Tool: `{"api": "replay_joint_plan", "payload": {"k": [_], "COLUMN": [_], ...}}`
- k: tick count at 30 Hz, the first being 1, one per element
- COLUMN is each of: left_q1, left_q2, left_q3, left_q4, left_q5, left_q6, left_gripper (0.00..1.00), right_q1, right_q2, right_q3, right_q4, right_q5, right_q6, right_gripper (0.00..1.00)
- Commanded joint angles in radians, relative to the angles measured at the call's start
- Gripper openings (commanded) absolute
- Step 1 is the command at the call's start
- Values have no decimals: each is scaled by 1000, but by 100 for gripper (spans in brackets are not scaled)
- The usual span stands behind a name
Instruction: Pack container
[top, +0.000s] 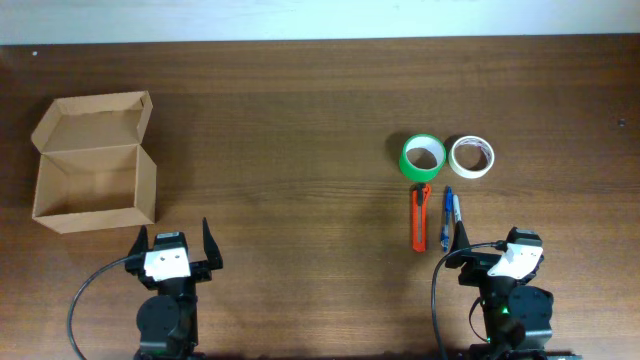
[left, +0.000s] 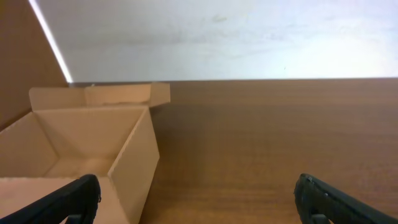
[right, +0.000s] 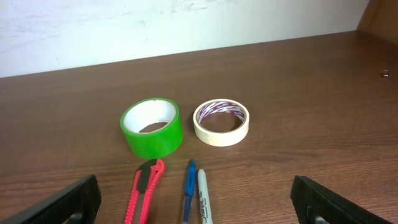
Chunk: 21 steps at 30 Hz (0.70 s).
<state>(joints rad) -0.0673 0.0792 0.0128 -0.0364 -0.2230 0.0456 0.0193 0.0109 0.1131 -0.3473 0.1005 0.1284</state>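
Left gripper (top: 173, 238): nearest us, just in front of the cardboard box's (top: 90, 185) right front corner. Its fingers are spread wide and empty; we judge it is ready to steady the box.
Right gripper (top: 500, 245): well right of the box, jaws likewise wide apart and holding nothing, facing the supplies.
Utility knife (right: 144, 190): orange-red, flat, far right of the box, beside a blue pen (right: 188, 186) and what may be a white marker (right: 201, 199), partly cut off.
Cardboard box: on the table (top: 300, 120), empty. Its flap lid is folded back so we can drop items in.
Tapes: green tape roll (right: 152, 142) and cream tape roll (right: 221, 135) lie flat, side by side, farther back, well right of the box.
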Motion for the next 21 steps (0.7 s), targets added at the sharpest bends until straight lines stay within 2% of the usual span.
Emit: {"api": "replay_joint_plan", "payload": {"k": [1, 4, 7, 11, 16, 21], "left_q1": [-2, -2, -2, -1, 20, 100], "left_q2": [-6, -5, 18, 133, 467, 891], "left_q3": [10, 30, 91, 289, 619, 1051], "left_q4": [5, -18, -87, -191, -303, -430], "left_q5": [108, 177, 181, 96, 84, 113], "left_q6": [8, -17, -41, -32, 63, 110], "left_gripper": [99, 100, 100, 100, 100, 100], "right_q1": [0, 0, 0, 0, -22, -93], "right_q2": [-8, -8, -8, 26, 231, 595], "right_q3": [-8, -8, -2, 57, 232, 586], "right_q4": [4, 4, 0, 1, 0, -100], "right_q5": [5, -12, -41, -39, -34, -42], "right_q6": [3, 29, 66, 71, 71, 57], "right_gripper": [99, 99, 99, 99, 99, 99]}}
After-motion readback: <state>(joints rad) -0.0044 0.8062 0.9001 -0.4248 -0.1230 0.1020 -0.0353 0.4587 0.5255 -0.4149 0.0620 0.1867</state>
